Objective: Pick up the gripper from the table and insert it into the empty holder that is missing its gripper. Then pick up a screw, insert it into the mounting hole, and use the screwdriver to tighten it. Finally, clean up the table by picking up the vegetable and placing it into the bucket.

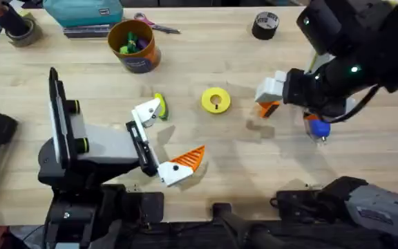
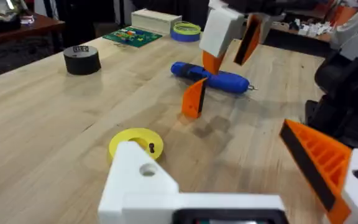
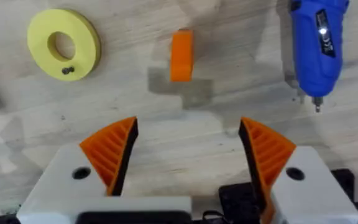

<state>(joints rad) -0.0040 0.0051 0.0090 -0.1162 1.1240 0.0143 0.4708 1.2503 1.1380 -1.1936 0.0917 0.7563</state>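
The right gripper (image 3: 188, 155) hovers with jaws spread above the orange fingertip (image 3: 181, 55), which stands on the bench (image 1: 206, 55) between the yellow disc (image 3: 63, 43) and the screwdriver (image 3: 318, 38). Descend straddling its flat sides, then pinch. The left gripper (image 1: 163, 142) is spread, its holder (image 2: 143, 186) bare.

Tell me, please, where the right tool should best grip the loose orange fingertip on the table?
Probably across the fingertip's two flat long sides, coming straight down from above. It stands narrow and upright, apart from the screwdriver, and the right tool hangs open just short of it.
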